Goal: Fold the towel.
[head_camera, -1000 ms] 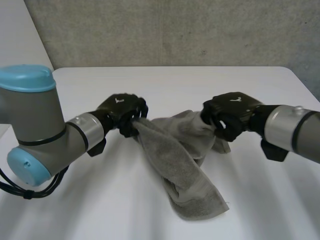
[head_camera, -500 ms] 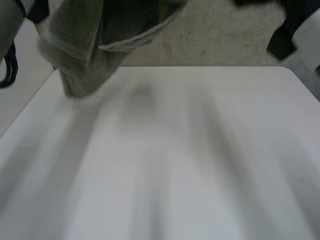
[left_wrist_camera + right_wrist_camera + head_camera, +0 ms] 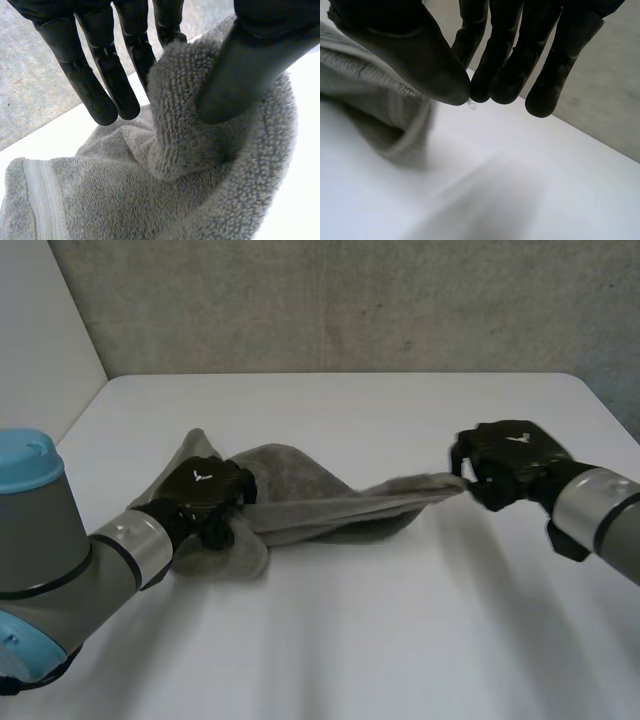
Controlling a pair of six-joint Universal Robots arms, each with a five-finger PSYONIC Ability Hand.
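I see my left hand pinching the towel's bunched left end on the desk; my right hand pinches its stretched right tip.

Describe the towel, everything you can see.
Grey-brown terry towel, looped pile, with a flat woven hem band. It lies rumpled on the white table, bunched at one end and pulled into a taut narrow strip toward the other. The left robot hand pinches a fold at the bunched end; the right robot hand pinches the far tip.
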